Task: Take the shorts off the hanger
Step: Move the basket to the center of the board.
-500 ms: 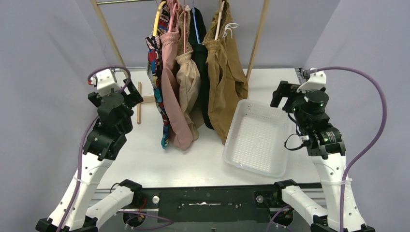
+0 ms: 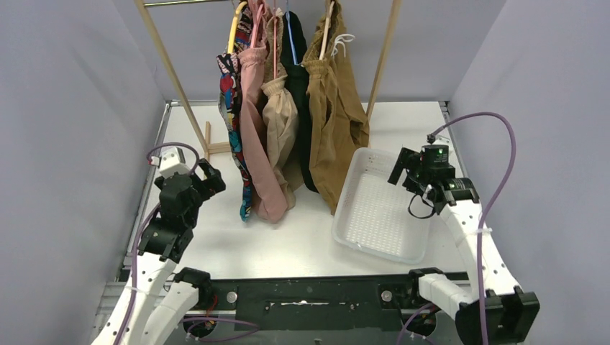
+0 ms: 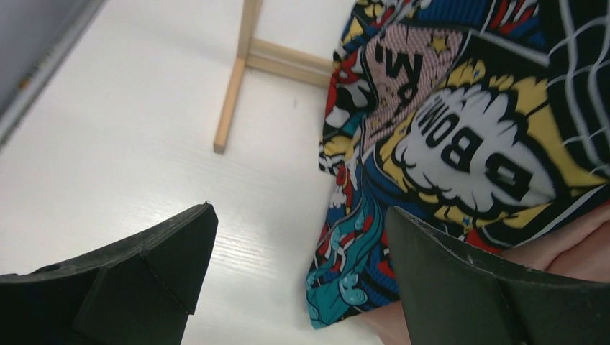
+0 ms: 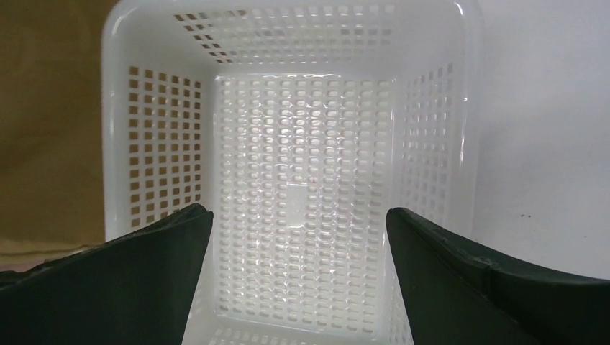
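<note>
Five pairs of shorts hang side by side from hangers point(image 2: 234, 29) on a rail: comic print point(image 2: 231, 108), dusty pink point(image 2: 253, 129), beige point(image 2: 282, 122), black point(image 2: 298, 86) and tan-brown point(image 2: 334, 115). My left gripper point(image 2: 208, 180) is open and well above the table, just left of the comic print hem. In the left wrist view the comic print shorts point(image 3: 446, 129) hang right of the gap in my left gripper point(image 3: 301, 212), untouched. My right gripper point(image 2: 399, 167) is open at the white basket's right side, holding nothing. Through my right gripper point(image 4: 298, 210) I see the basket's inside.
The white perforated basket point(image 2: 381, 248) lies right of the shorts, its wall point(image 4: 158, 144) beside the tan-brown cloth point(image 4: 50, 129). The wooden rack's slanted legs point(image 2: 169, 72) point(image 2: 383, 57) and its foot point(image 3: 234, 100) stand on the table. Grey walls close in both sides.
Both arms have dropped lower. The left gripper has come down toward the comic print hem. The right gripper has sunk toward the basket's right edge.
</note>
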You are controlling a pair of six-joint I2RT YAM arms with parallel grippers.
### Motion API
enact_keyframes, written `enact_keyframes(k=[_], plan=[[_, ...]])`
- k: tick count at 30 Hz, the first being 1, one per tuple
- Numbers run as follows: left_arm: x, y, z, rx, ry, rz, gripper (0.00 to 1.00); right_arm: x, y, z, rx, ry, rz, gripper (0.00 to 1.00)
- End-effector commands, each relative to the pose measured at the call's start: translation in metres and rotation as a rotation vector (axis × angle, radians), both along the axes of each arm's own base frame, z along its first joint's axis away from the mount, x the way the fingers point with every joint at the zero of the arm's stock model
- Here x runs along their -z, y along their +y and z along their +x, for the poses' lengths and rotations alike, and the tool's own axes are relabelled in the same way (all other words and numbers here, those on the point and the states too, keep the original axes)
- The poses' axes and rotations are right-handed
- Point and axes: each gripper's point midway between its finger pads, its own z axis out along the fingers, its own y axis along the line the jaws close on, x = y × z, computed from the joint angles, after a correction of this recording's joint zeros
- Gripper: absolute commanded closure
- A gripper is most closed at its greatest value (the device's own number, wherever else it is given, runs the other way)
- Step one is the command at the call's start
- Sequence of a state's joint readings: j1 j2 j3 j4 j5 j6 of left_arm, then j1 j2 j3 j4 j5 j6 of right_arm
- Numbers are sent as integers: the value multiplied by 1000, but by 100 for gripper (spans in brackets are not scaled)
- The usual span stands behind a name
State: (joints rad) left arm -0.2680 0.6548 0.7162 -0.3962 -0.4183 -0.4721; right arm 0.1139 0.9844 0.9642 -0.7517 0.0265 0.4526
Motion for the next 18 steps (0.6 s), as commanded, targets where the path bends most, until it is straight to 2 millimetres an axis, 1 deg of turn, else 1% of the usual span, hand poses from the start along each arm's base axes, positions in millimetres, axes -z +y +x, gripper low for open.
enact_keyframes(k=[1, 3, 5, 8, 9, 11, 13, 15, 18], plan=[[6, -34, 5, 162, -24, -121, 11, 21, -10, 27, 94, 42, 56, 2], [17, -40, 4, 188, 6, -137, 11, 37, -14, 39, 106, 96, 75, 2], [28, -46, 3, 220, 36, -151, 11, 51, -8, 51, 74, 142, 93, 2], [42, -52, 0, 252, 70, -159, 11, 66, 1, 71, 39, 189, 51, 2], [45, -53, -1, 262, 78, -161, 11, 73, -2, 77, 53, 206, 31, 2], [51, -56, -4, 282, 90, -161, 11, 86, -18, 88, 119, 252, -24, 2], [56, -58, -7, 299, 96, -163, 11, 92, -41, 101, 184, 273, -111, 2], [59, -61, -9, 320, 95, -165, 11, 92, -61, 115, 221, 277, -156, 2], [60, -64, -11, 346, 88, -159, 11, 87, -98, 146, 254, 253, -236, 2]])
